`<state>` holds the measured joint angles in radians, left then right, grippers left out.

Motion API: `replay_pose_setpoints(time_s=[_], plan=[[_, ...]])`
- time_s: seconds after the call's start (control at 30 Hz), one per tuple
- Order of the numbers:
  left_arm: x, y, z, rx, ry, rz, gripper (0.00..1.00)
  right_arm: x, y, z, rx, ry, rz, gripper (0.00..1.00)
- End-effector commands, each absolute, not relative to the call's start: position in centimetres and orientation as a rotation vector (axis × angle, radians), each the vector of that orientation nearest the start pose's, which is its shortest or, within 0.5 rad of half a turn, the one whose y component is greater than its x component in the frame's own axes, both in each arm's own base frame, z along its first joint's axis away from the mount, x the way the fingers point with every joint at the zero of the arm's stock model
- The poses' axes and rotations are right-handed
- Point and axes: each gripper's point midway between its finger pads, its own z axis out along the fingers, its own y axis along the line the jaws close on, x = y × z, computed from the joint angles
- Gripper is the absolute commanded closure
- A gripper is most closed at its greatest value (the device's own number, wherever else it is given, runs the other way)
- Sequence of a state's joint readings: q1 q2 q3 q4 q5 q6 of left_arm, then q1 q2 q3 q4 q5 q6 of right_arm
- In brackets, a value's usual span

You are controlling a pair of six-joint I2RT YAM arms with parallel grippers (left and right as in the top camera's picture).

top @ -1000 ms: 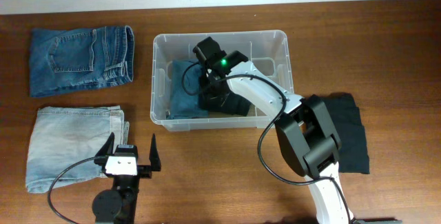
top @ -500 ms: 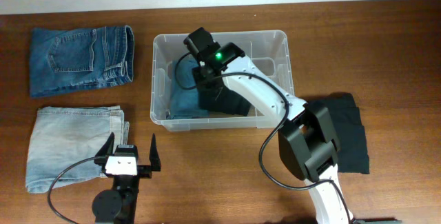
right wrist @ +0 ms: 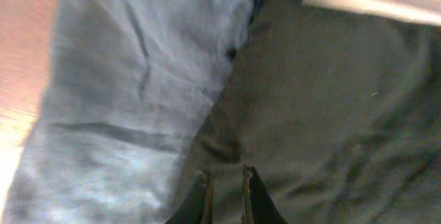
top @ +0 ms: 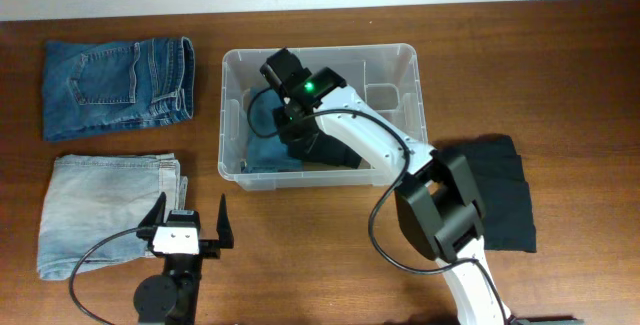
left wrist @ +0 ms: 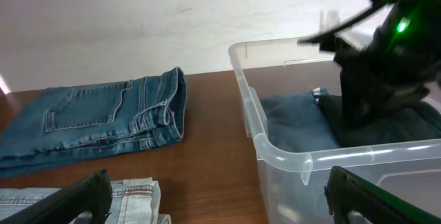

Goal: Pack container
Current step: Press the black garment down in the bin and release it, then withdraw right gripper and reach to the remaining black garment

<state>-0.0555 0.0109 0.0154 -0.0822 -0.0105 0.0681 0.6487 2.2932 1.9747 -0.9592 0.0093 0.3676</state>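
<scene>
Right claw [right wrist: 224, 173], tips pressed together with nothing between them, hovers inside the container [top: 380, 49], dark garment [right wrist: 331, 100] directly beneath, blue jeans [right wrist: 117, 86] beside it. A snagged fold could drag clothing out as it lifts. Left claw [top: 192, 208] sits spread wide. No legible writing.

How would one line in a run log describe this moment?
right jaws shut over dark fabric garment in clear plastic rectangular container | left jaws open

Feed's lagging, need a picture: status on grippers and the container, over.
Left gripper open, clear of the container. Right gripper shut, inside it over dark garment beside blue jeans. Nothing blocking.
</scene>
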Motion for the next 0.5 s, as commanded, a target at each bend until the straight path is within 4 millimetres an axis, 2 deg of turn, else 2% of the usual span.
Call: replay_pose_setpoints(time_s=[0.0,0.2,0.3,0.37,0.47], plan=[[24.6,-1.2,15.6,0.105,1.647,0.027,0.01,41.2,31.1,3.6,-0.389,2.888,0.182,0.90],[24.6,-1.2,15.6,0.105,1.647,0.027,0.01,40.8,30.9,2.3,-0.396,2.921,0.158,0.90],[24.6,-1.2,15.6,0.105,1.647,0.027,0.01,40.9,30.7,2.2,-0.393,2.917,0.141,0.92],[24.6,-1.2,15.6,0.105,1.647,0.027,0.01,41.3,30.6,2.5,-0.389,2.902,0.131,0.92],[24.6,-1.2,15.6,0.105,1.647,0.027,0.01,42.1,30.1,4.4,-0.379,2.867,0.075,0.92]])
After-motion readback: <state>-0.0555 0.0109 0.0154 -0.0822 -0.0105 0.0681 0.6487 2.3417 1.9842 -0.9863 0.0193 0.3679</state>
